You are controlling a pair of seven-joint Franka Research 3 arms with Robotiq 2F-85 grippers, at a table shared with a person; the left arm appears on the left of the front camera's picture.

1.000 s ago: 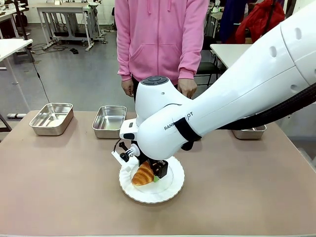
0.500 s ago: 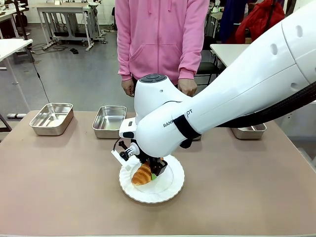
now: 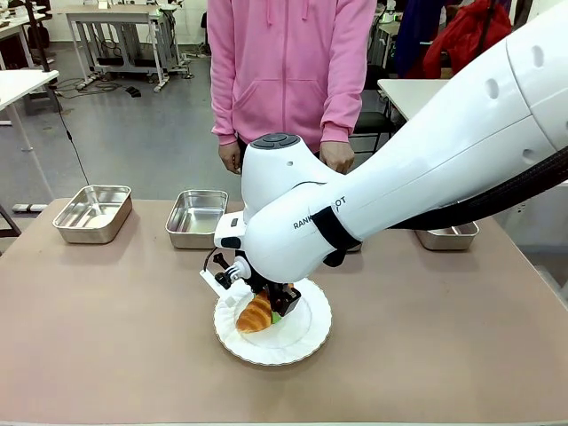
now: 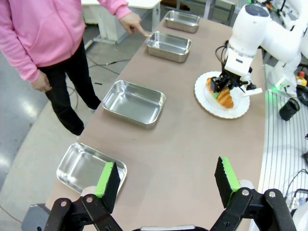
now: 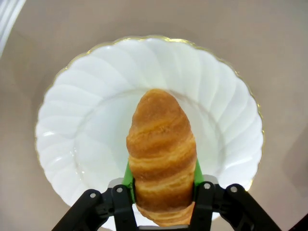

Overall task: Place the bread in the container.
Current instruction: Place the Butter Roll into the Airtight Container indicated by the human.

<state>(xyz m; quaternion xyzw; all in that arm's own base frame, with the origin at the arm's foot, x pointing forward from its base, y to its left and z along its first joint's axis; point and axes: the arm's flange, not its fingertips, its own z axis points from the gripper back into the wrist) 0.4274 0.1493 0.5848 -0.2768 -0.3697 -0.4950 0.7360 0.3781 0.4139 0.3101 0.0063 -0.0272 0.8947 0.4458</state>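
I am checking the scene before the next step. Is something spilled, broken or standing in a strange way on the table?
Nothing stands out. The bread sits whole on the white plate, with the right gripper shut on it. The steel trays lie flat in a row along the person's side of the table, and nothing is spilled.

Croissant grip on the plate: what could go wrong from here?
1. The right gripper is shut on the croissant near its middle, and it sticks out on both sides of the pads; it may tilt or slip when lifted.
2. Four look-alike steel trays sit along the far edge. The person's hand points at one tray; dropping into a neighbour is easy.
3. A squeeze on soft bread could crush it.
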